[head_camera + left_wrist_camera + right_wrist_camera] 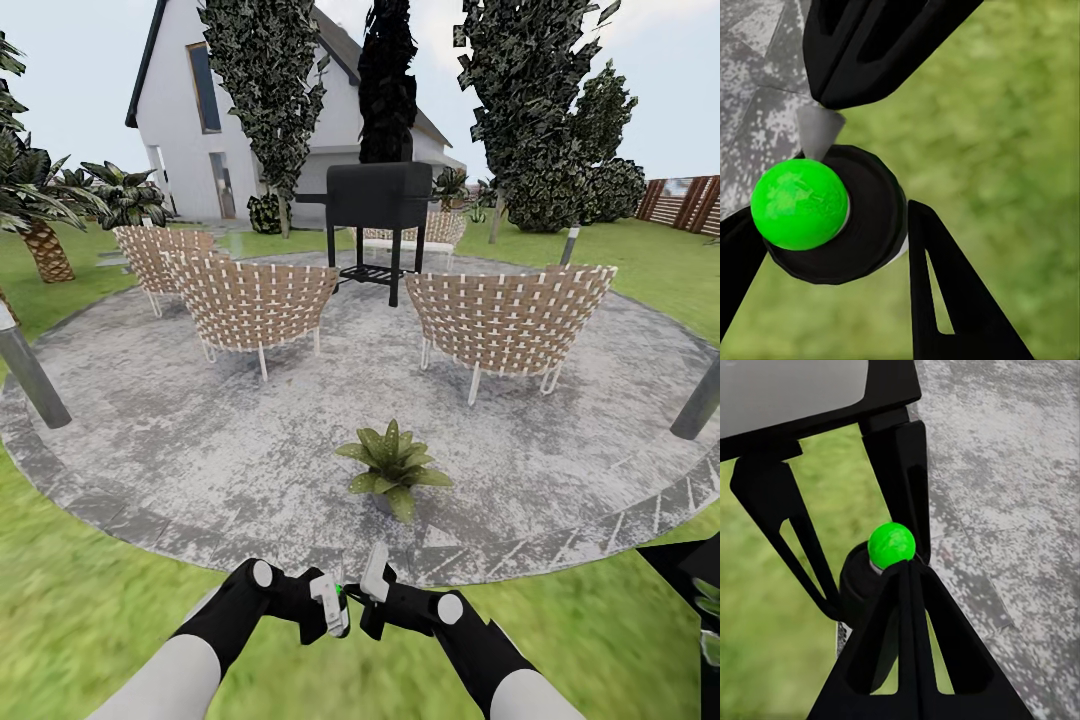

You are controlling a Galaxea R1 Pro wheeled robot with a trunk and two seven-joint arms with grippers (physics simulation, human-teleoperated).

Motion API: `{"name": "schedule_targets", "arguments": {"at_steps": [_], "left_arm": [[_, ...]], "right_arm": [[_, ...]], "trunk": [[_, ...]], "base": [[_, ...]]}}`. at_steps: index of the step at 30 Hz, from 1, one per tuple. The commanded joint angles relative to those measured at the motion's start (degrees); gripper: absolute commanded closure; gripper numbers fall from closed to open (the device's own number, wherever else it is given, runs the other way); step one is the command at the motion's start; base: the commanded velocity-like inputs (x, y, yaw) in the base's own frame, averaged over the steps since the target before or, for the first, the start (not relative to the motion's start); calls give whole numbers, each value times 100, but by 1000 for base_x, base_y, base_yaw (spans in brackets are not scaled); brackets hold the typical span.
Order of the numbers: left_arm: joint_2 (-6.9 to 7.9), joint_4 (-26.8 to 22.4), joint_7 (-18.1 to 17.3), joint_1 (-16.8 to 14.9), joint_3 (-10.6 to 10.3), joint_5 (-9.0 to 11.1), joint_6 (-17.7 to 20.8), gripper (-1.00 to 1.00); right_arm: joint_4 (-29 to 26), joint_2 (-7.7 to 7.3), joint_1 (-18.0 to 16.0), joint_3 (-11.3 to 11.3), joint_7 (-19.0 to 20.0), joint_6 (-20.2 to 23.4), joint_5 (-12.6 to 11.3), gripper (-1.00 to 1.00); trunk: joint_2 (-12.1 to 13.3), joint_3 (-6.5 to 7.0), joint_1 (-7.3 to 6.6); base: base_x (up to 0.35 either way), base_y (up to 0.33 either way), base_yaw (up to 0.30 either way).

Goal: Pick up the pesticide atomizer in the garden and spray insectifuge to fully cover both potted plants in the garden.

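Observation:
My left gripper (333,605) is shut on the pesticide atomizer (329,598), held low in front of me over the lawn edge. In the left wrist view the atomizer's dark cap (870,217) and bright green mark (799,202) sit between the black fingers (945,300). My right gripper (372,590) is shut, and its joined tips (907,574) rest against the atomizer's green top (891,544). One potted plant (393,468), a spiky green rosette, stands on the round grey patio (200,430) just ahead. Some green leaves (709,600) show at the right edge against a dark shape; I cannot tell what they are.
Four woven chairs (255,300) (505,315) (150,250) and a black grill (378,200) stand at the back of the patio. Grey bollards rise at the left (30,375) and right (700,400) rims. Lawn (90,610) surrounds the paving; a house (230,120) and trees lie behind.

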Motion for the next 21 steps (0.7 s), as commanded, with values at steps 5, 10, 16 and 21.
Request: {"name": "schedule_targets", "arguments": {"at_steps": [5, 10, 16, 21], "left_arm": [[-2, -7, -9, -1, 12, -55, -57, 100], [-8, -7, -9, -1, 12, -49, -64, 100], [-11, -7, -9, -1, 12, 37, -73, 100], [-8, -7, -16, -1, 6, 159, -142, 100]], "right_arm": [[-5, 1, -2, -9, -3, -32, 58, 100], [-5, 1, -2, -9, -3, -32, 58, 100], [-5, 1, -2, -9, -3, -32, 58, 100], [-5, 1, -2, -9, -3, -32, 58, 100]], "trunk": [[-2, -5, -1], [-2, -5, -1], [-2, -5, -1], [-2, -5, -1]], "base": [[0, 0, 0], [0, 0, 0], [0, 0, 0], [0, 0, 0]]}}
